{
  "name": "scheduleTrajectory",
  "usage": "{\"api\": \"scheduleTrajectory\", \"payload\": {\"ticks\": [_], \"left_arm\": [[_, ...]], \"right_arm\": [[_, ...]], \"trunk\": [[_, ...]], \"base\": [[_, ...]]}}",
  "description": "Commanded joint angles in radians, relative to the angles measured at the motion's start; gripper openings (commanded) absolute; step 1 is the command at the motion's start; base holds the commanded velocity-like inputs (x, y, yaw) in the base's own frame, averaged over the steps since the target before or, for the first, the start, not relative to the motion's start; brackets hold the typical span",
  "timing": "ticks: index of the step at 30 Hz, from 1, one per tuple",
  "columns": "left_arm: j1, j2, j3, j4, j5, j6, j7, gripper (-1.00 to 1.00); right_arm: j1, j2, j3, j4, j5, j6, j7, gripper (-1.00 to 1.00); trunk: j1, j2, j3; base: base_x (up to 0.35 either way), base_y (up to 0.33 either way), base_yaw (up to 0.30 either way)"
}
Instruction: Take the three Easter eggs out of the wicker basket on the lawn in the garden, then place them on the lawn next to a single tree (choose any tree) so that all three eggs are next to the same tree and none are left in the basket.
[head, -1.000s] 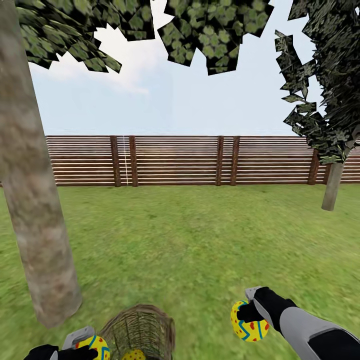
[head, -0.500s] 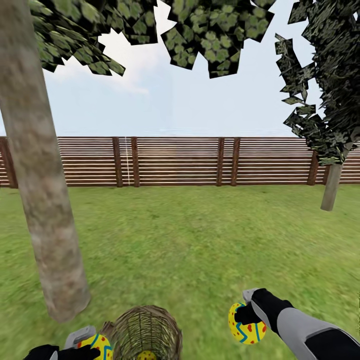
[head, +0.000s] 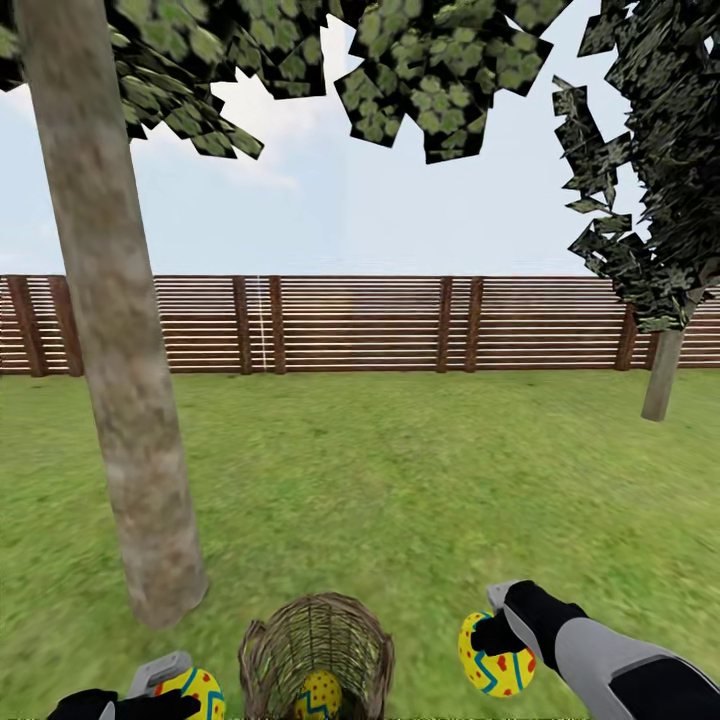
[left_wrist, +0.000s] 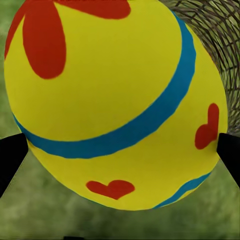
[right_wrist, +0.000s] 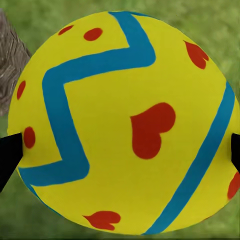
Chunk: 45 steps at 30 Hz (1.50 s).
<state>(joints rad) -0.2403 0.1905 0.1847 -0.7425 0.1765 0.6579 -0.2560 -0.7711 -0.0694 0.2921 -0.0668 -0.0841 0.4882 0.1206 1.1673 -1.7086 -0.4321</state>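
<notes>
The left gripper (head: 160, 690) is clamped on a yellow egg (head: 195, 693) low over the grass (head: 400, 480), just beside the basket (head: 270, 650) on its left side. From the left wrist camera that egg (left_wrist: 117, 100) sits squarely between the two dark fingers (left_wrist: 11, 160), with the woven wall of the basket (left_wrist: 220, 35) close behind it.

The right gripper (head: 495, 630) has closed on a second egg (head: 495, 655), held out on the basket's right and clear of it; the right wrist camera shows this egg (right_wrist: 125, 122) pinched at its sides, its length running roughly across the fingers (right_wrist: 10, 155), which end is narrower I cannot tell.

A third egg (head: 318, 695) lies inside the basket, at the bottom.

The tree trunk (head: 120, 330) rises just behind and left of the basket, with the fence (head: 400, 325) far behind.
</notes>
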Motion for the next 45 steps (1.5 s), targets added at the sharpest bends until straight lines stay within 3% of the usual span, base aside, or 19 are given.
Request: {"api": "scheduleTrajectory", "payload": {"ticks": [1, 5, 10, 23, 35, 38, 45], "left_arm": [[-0.001, 0.000, 0.002, 0.000, 0.005, 0.006, -0.002, -1.00], [-0.001, -0.002, -0.001, 0.001, 0.000, 0.006, -0.004, -1.00], [-0.001, 0.007, 0.005, 0.021, 0.002, 0.009, -0.126, -1.00], [-0.001, 0.009, 0.005, 0.025, -0.002, 0.011, -0.134, -1.00], [-0.001, 0.008, 0.005, 0.037, -0.003, 0.001, -0.125, -1.00], [-0.001, 0.005, 0.005, 0.069, -0.001, -0.095, -0.126, -1.00], [-0.001, 0.000, 0.035, 0.078, -0.004, -0.114, -0.127, -1.00]], "right_arm": [[0.000, 0.000, 0.009, -0.001, -0.008, 0.006, 0.002, -1.00], [0.000, 0.000, 0.009, -0.001, -0.009, 0.006, 0.002, -1.00], [0.000, -0.001, 0.009, -0.001, -0.009, 0.006, 0.002, -1.00], [0.000, -0.003, 0.008, -0.001, -0.012, 0.007, 0.002, -1.00], [0.000, -0.003, 0.007, 0.001, -0.014, 0.007, 0.002, -1.00], [0.000, -0.003, 0.007, 0.001, -0.013, 0.007, 0.002, -1.00], [0.000, -0.004, 0.007, 0.001, -0.014, 0.007, 0.002, -1.00]], "trunk": [[-0.004, 0.007, 0.002], [-0.020, 0.035, 0.015], [-0.039, 0.070, 0.030], [-0.089, 0.161, 0.071], [-0.089, 0.161, 0.071], [-0.089, 0.161, 0.071], [-0.089, 0.161, 0.071]], "base": [[-0.086, 0.199, 0.000], [-0.024, 0.041, 0.000], [-0.003, 0.261, 0.000], [0.000, 0.294, 0.000], [0.046, 0.209, 0.000], [0.263, 0.087, 0.000], [0.024, 0.294, 0.000]]}}
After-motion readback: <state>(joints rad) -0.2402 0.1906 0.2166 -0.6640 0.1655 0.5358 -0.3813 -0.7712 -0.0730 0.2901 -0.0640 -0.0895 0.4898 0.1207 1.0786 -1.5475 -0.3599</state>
